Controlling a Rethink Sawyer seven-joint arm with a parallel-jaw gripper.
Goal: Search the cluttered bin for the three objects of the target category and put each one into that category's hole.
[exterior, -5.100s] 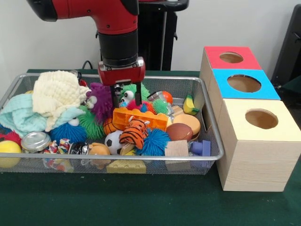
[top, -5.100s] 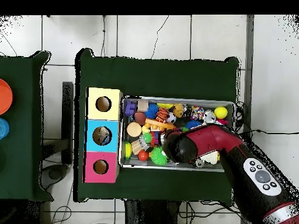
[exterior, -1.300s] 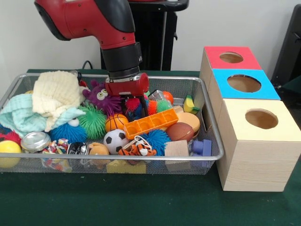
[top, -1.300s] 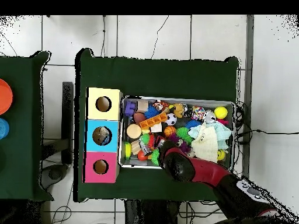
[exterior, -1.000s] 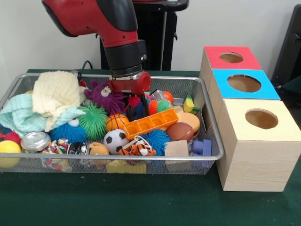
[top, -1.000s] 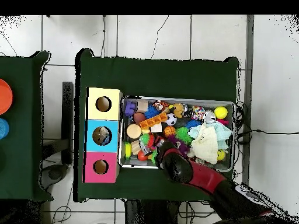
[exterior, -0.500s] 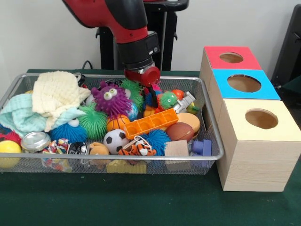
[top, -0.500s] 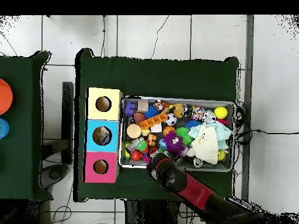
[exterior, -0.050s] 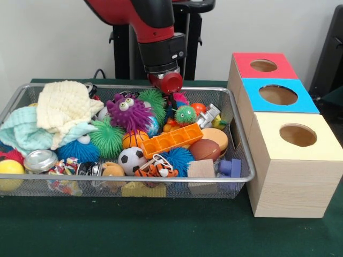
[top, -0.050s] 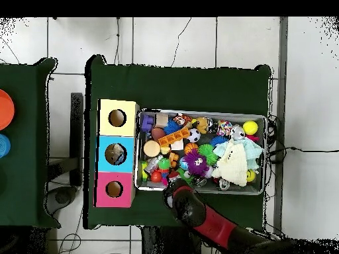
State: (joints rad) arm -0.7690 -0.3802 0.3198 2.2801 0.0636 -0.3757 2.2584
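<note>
Search-and-pick step, by my reading: the jaws (exterior, -0.050s: 170, 92) reach down into the heap near the back rail of the wire bin (exterior, -0.050s: 244, 160), wrist tilted, red end cap facing the camera. Whether the jaws are apart, together or clamped on anything, cannot tell; the cap hides them and something pinkish just below may be in the heap or in the grip. Target category not evident from what shows, so the 3 wanted objects cannot be named; candidates lie beside and forward of the jaws: purple fuzzy monster (exterior, -0.050s: 128, 111), small green spiky ball (exterior, -0.050s: 186, 114), orange brick (exterior, -0.050s: 172, 139). The 3 holes sit in the red box (exterior, -0.050s: 262, 65), blue box (exterior, -0.050s: 278, 95) and yellow box (exterior, -0.050s: 298, 135), all off to the side of the jaws beyond the bin's end wall. Next move, once loaded, calls for a carry across to the matching hole; while empty, further search in the heap. Overhead view shows the arm (top, -0.050s: 198, 215) crossing the green worktop (top, -0.050s: 172, 86) to the bin's edge and an object already lying in the blue hole (top, -0.050s: 115, 154); the front view alone shows the toys' stacking height.
</note>
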